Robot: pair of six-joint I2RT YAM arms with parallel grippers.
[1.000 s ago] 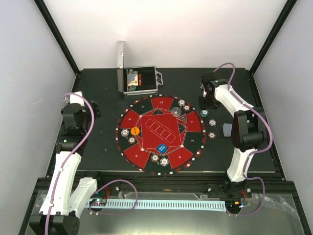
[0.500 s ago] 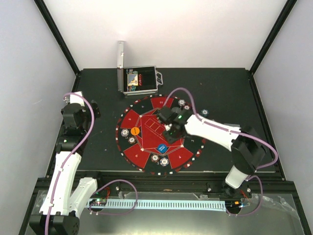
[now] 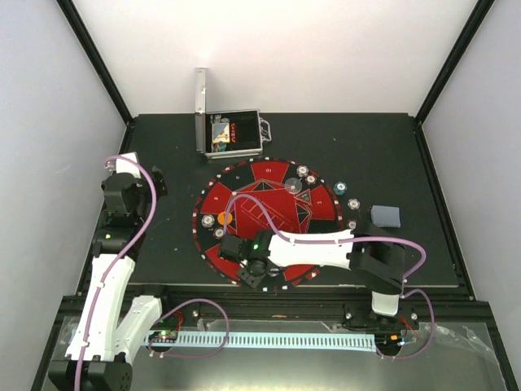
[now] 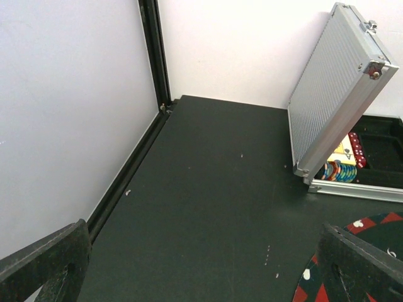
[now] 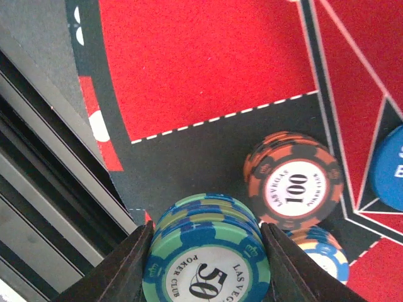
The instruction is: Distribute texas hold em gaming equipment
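Right gripper (image 5: 208, 267) is clamping teal chips (image 5: 204, 233) over the red mat (image 5: 201, 63). Left gripper (image 4: 201, 270) — jaws apart — is hovering over the black table (image 4: 208, 189)

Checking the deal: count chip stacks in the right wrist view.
3. A green-blue 50 stack in the right gripper; an orange 100 stack beside it on the mat; a third, partly hidden.

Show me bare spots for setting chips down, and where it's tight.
Free: table left of the mat; its far right corner beyond the card deck; the red wedge above the dashed line. Crowded: the mat's near edge, where the right tool grips the 50 stack beside the 100 stack and blue disc.
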